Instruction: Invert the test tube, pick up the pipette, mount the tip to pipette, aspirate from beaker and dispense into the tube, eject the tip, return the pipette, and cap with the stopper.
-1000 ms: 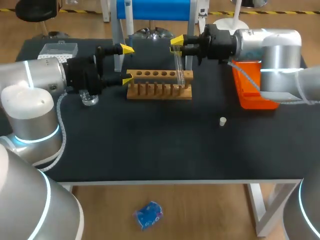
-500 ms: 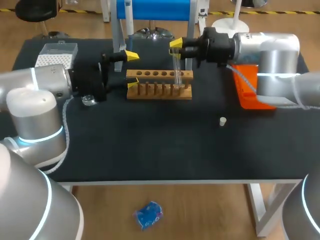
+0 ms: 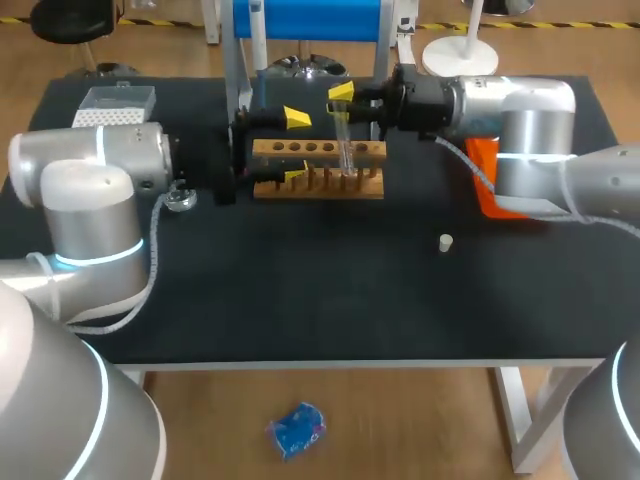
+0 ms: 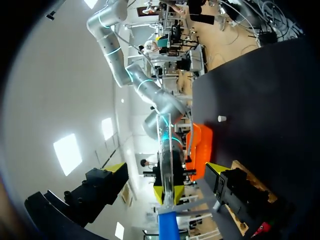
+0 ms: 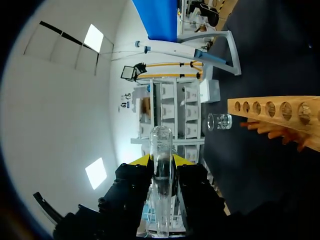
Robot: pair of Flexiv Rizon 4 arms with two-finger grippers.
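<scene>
1. The black table (image 3: pixel 300 290) bears a wooden test tube rack (image 3: pixel 318 170) toward its far edge. A glass beaker (image 3: pixel 181 200) stands beside the left arm, and a small white stopper (image 3: pixel 446 241) lies well apart on the right.
2. The right gripper (image 5: pixel 161 160) is clamped on the test tube (image 3: pixel 346 150), holding it nearly upright over the rack's right half. Whether its lower end sits in a hole cannot be told.
3. The left gripper (image 3: pixel 296 148) has its fingers spread wide. One tip shows beyond the rack and one above it, with the tube ahead of them and untouched.
4. A second ago the left gripper was at the rack's left end; it has since slid right, toward the tube. The right gripper has shifted the tube slightly left.
</scene>
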